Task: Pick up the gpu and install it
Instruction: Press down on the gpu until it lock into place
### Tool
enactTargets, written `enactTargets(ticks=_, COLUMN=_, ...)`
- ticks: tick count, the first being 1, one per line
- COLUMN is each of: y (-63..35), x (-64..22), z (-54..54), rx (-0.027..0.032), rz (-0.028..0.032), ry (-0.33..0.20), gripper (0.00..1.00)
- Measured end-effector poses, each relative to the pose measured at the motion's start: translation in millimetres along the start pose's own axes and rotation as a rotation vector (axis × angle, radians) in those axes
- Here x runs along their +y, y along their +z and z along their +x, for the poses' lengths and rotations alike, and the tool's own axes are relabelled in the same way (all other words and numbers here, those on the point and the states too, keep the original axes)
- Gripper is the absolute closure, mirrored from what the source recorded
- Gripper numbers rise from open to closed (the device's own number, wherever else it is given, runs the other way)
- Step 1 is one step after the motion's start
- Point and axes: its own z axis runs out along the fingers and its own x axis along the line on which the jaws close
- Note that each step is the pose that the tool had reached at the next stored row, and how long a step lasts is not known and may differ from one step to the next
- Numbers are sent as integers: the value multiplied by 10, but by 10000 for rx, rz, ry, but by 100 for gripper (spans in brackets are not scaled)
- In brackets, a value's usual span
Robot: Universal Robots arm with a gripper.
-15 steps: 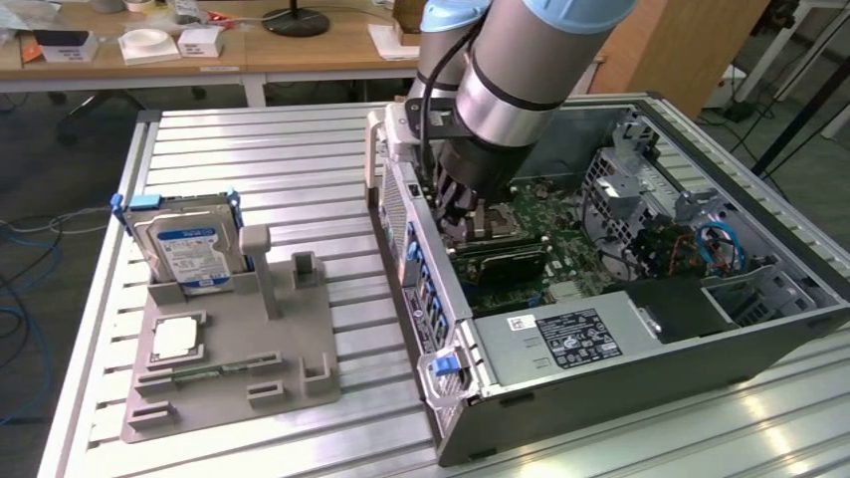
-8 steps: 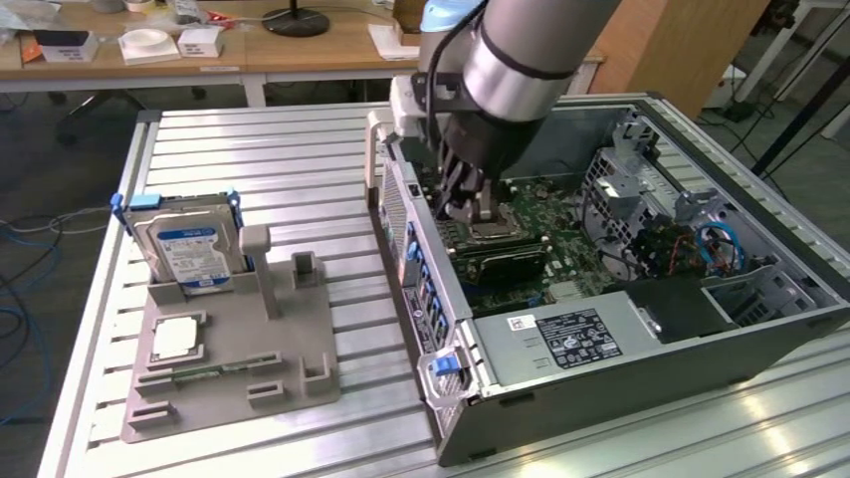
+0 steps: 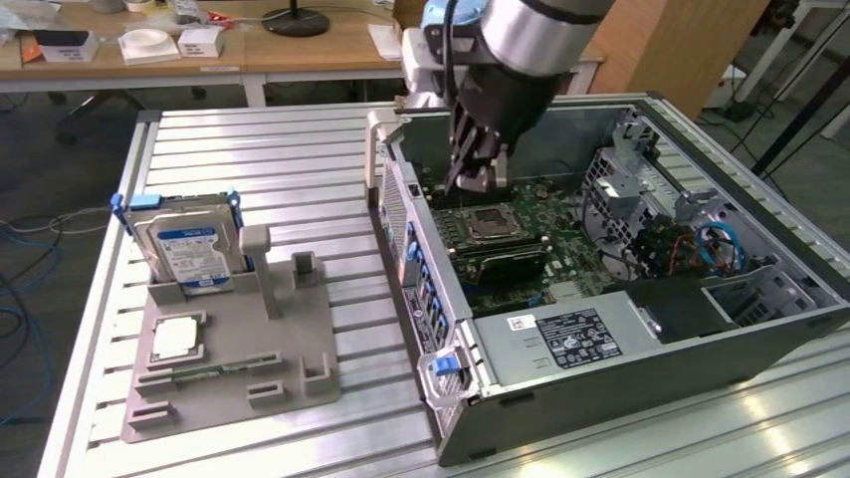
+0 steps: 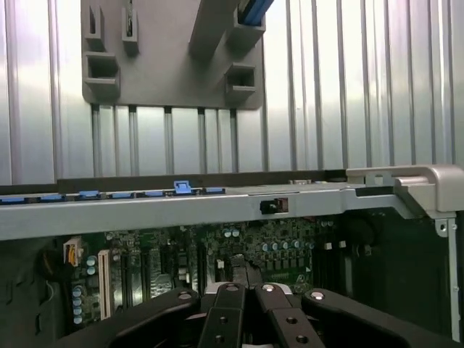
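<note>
My gripper (image 3: pixel 475 182) hangs over the open computer case (image 3: pixel 624 349), fingertips around the height of its rim, well above the green motherboard (image 3: pixel 538 214). In the wrist view the gripper (image 4: pixel 243 281) is shut, its black fingers (image 4: pixel 225 312) meeting over the motherboard (image 4: pixel 279 243) behind the case's grey side wall (image 4: pixel 145 210). I cannot make out anything held between them. The gpu is hidden from me.
On the exterior view's left, a grey parts fixture (image 3: pixel 266 349) stands on the ribbed metal table (image 3: pixel 266 159). It holds a silver hard drive (image 3: pixel 186 249) upright, a square chip (image 3: pixel 177 339) and a green memory stick (image 3: pixel 199 370). Drive cages and cables (image 3: pixel 711 249) fill the case's far side.
</note>
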Motion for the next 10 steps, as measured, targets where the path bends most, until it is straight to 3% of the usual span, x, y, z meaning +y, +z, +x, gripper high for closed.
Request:
enactTargets(ticks=6, y=-267, x=20, z=-61, rx=2, rz=-5, ry=-14, gripper=89)
enactTargets(ticks=10, y=-291, x=22, z=-67, rx=0, rz=-6, ry=-26, gripper=89)
